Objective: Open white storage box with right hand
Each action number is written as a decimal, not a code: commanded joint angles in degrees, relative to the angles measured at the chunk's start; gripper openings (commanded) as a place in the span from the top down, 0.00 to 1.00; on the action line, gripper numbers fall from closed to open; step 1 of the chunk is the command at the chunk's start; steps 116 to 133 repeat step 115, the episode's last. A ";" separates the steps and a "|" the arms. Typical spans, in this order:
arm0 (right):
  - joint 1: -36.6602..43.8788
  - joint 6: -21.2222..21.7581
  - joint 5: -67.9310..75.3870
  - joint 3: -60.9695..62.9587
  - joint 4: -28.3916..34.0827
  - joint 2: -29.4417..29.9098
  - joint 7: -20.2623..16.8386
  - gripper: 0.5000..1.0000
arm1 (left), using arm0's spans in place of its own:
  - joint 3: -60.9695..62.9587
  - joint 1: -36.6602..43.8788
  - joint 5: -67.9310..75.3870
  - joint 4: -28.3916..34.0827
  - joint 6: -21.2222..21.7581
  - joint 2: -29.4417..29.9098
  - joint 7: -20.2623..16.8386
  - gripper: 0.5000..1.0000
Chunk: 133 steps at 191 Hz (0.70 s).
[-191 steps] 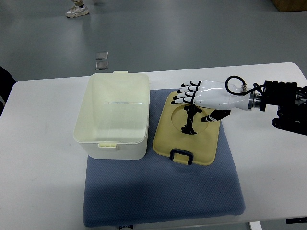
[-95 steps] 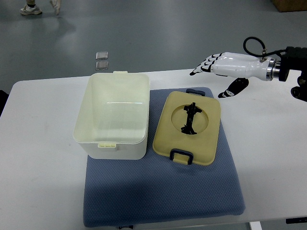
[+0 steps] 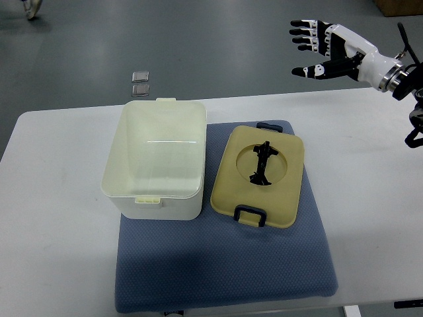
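Observation:
The white storage box [image 3: 156, 158] stands open and empty on the left part of a blue mat [image 3: 225, 264]. Its cream lid [image 3: 259, 176] lies flat on the mat to the right of the box, with a black handle in its round recess and a dark latch at each end. My right hand [image 3: 316, 45] is raised high at the upper right, well clear of the lid, with its fingers spread and holding nothing. The left arm does not show.
The white table [image 3: 53, 238] carries the mat. Two small square plates [image 3: 139, 83] lie on the grey floor behind the table. A person's shoe [image 3: 30, 8] shows at the top left edge.
My right hand has lifted off the lid and drawn back up and to the right, turning palm outward. The lid and box have not moved.

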 commanded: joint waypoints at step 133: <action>-11.89 -4.44 12.90 15.95 -2.11 5.74 -4.53 0.15 | -0.08 0.01 -0.10 0.06 -0.02 0.00 0.01 0.00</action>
